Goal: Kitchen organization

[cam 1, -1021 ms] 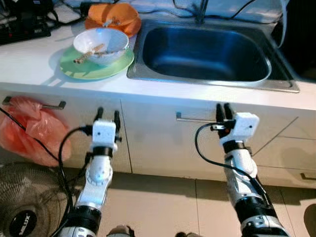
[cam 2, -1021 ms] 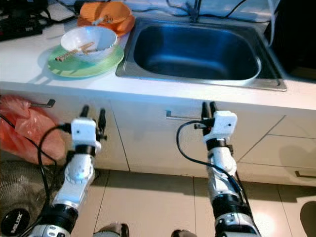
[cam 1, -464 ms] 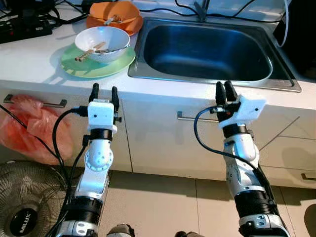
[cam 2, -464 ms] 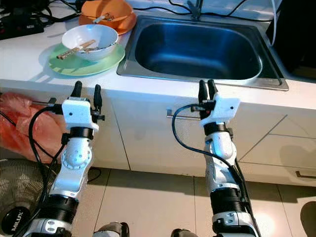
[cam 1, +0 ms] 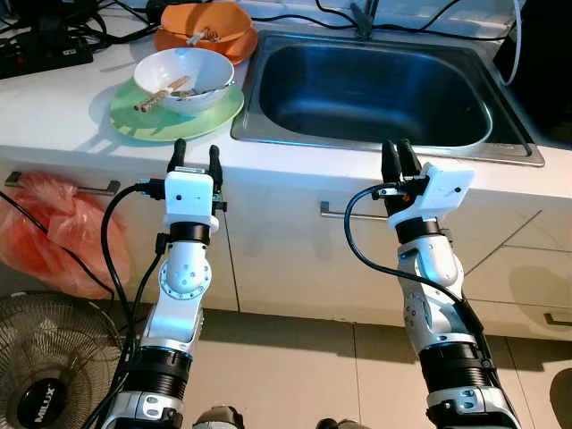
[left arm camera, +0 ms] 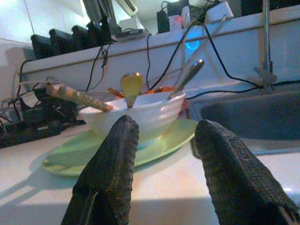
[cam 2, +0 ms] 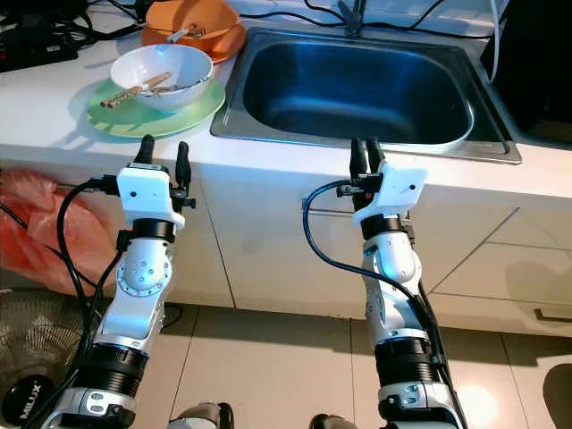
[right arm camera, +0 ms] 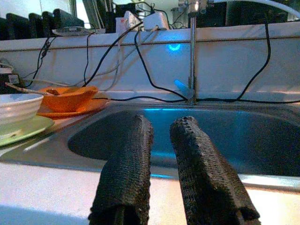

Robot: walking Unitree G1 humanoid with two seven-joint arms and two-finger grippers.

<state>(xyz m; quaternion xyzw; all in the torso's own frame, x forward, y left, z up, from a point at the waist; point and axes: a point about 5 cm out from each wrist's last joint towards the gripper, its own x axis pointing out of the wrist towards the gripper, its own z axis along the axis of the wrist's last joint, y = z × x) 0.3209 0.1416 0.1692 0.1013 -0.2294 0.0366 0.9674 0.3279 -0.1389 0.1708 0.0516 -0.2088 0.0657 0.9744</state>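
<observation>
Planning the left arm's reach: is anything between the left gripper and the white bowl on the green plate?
Nothing visible: bare countertop lies between the left gripper and the green plate holding the white bowl.

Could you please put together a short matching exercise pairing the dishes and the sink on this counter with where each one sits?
Things:
1. white bowl
2. green plate
3. orange bowl
4. sink

Places:
A. behind the white bowl, near the back of the counter
B. directly under the white bowl
C. right of the dishes, ahead of the right end effector
D. on the green plate

Pairs: 1-D, 2-B, 3-A, 4-C
</observation>
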